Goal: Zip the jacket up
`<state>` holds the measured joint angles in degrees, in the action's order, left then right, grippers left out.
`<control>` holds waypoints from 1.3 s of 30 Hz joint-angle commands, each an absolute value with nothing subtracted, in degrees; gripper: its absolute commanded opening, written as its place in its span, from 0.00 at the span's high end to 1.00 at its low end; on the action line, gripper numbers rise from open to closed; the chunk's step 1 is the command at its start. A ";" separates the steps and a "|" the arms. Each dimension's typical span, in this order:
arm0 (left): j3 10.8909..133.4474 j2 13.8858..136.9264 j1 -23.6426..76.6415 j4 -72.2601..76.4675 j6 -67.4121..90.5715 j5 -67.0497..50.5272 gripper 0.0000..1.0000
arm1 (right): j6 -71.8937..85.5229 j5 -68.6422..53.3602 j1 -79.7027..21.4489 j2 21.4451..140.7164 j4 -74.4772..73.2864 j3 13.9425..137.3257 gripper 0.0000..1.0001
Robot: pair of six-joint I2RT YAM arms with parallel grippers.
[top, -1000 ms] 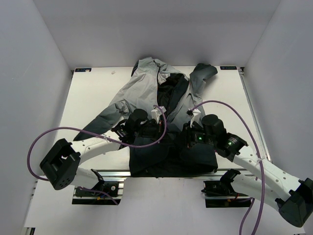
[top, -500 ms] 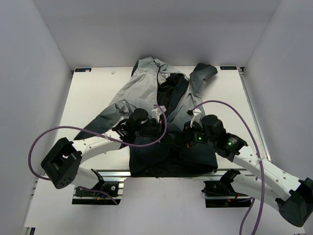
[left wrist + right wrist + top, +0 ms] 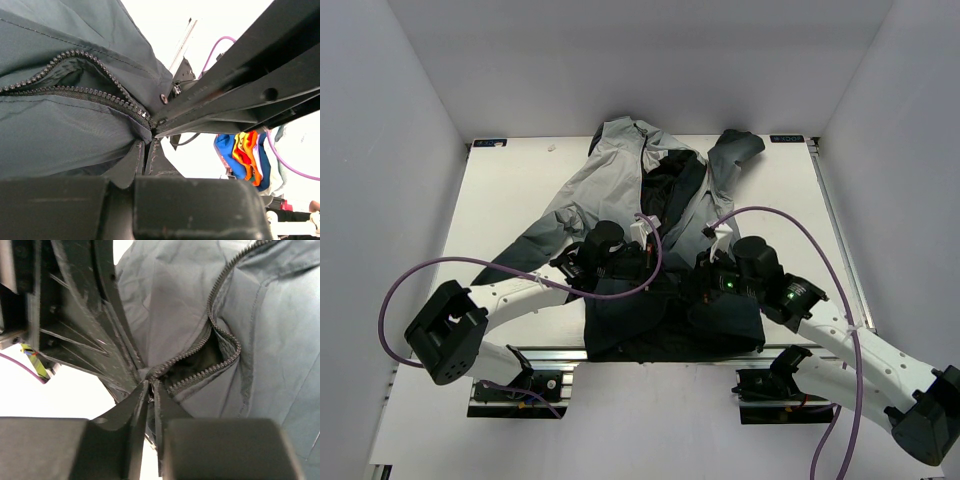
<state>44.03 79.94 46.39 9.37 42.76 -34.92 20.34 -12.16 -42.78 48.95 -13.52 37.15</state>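
The jacket (image 3: 585, 195) lies flat on the table, hood at the far end and dark hem (image 3: 720, 325) toward the arm bases. Both grippers meet over its lower front. My left gripper (image 3: 146, 150) is shut on a fold of dark fabric at the bottom of the zipper (image 3: 75, 95). My right gripper (image 3: 151, 390) comes in from the opposite side and is shut on the slider, where the two rows of zipper teeth (image 3: 220, 315) join. Above that point the teeth gape apart over black lining. From above, the left gripper (image 3: 655, 272) and right gripper (image 3: 682, 280) almost touch.
The white table (image 3: 500, 200) is boxed in by white walls on three sides. Purple cables (image 3: 800, 225) loop above both arms. An aluminium rail (image 3: 650, 352) runs along the near edge. A colourful cloth (image 3: 245, 155) shows beyond the table in the left wrist view.
The right wrist has shifted very slightly to the right. The left arm and the jacket lie as before.
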 commanded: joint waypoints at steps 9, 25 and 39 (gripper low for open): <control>44.83 77.61 46.67 10.28 43.68 -35.68 1.00 | 20.04 -11.25 -42.36 48.08 -13.18 36.04 0.78; 45.00 77.70 46.67 8.88 43.86 -33.84 1.00 | 20.30 -5.37 -42.36 46.76 -16.17 36.91 1.00; 53.87 73.84 46.58 -10.45 27.79 -26.65 0.02 | 17.66 -7.21 -42.36 46.93 -13.09 40.60 1.00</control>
<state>50.09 78.61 46.50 -2.61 35.33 -31.07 18.63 -8.64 -42.59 46.52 -13.76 36.80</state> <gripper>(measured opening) 0.948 0.011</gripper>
